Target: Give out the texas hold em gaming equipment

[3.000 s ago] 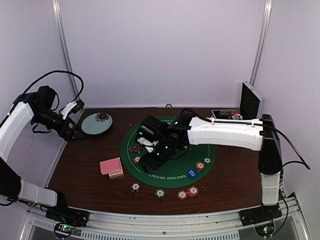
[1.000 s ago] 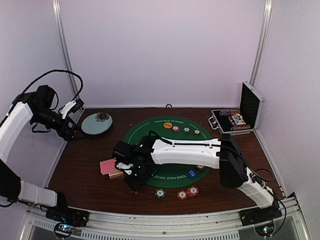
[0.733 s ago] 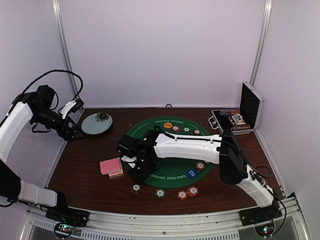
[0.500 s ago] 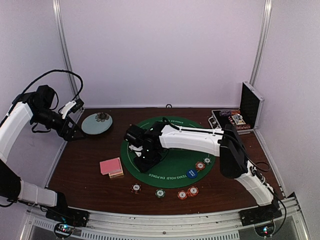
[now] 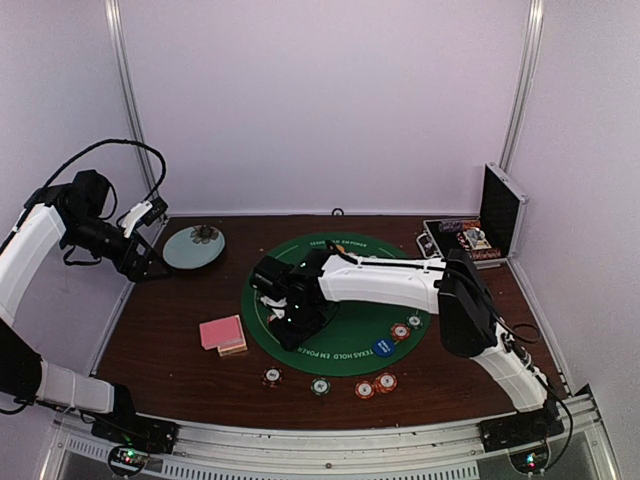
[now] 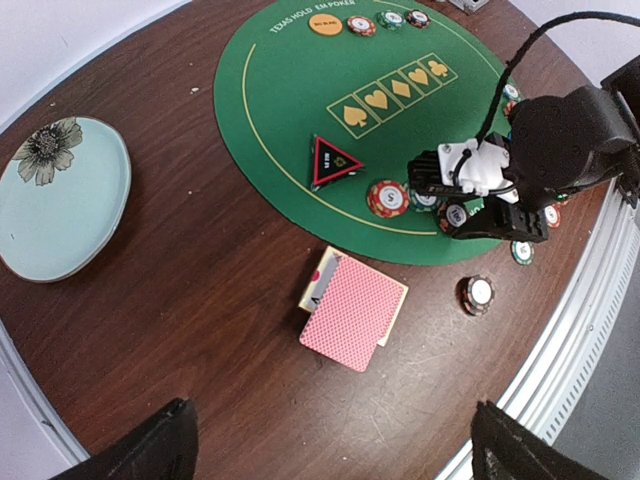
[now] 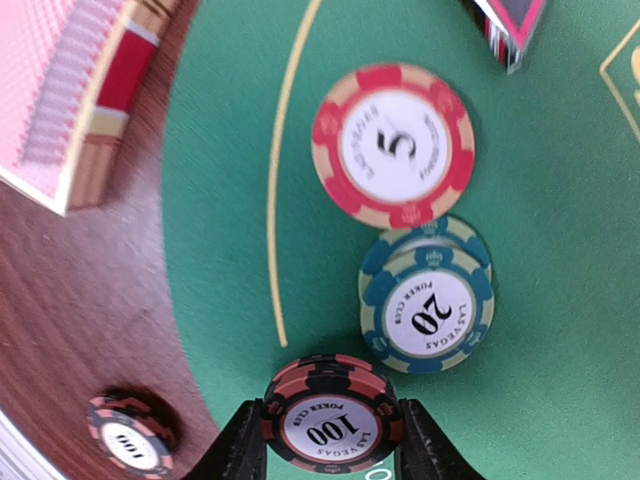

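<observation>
The right tool (image 7: 332, 442) is clamped on a small stack of black-red chips (image 7: 332, 418); both fingers press against its sides. This stack hangs over the left part of the round green mat (image 7: 560, 400), close to its edge. The white centre reads "100" and "POKER".

Below it I count:
- one red chip (image 7: 393, 145) marked "5";
- two teal chips (image 7: 425, 305) that overlap, the upper one marked "20" and "POKER";
- a second stack of black-red chips (image 7: 130, 440), also marked "100", on the bare desk (image 7: 90, 300) off the mat.

Every chip has a striped rim and a white centre.

One black-red triangle marker (image 6: 333, 162) lies flat on the mat near the red chip. One pile of pink-backed playing cards (image 6: 352, 315) lies on the desk just beside the mat. At the far edge of the mat there is one orange disc (image 6: 325, 25), with three small chips (image 6: 361, 25) in a row beside it. One blue disc (image 5: 382, 347) lies on the near-right part of the mat; its white writing is too small to read. The rim of the mat carries "TEXAS HOLD'EM POKER", and in the middle is a row of five boxes with suit signs.

The left tool (image 6: 332, 440) is raised above the left side of the desk with its fingers wide apart and holds nothing. One pale blue plate (image 6: 60, 195) with a dark flower lies there. One case (image 5: 470, 240) stands open at the far right.
</observation>
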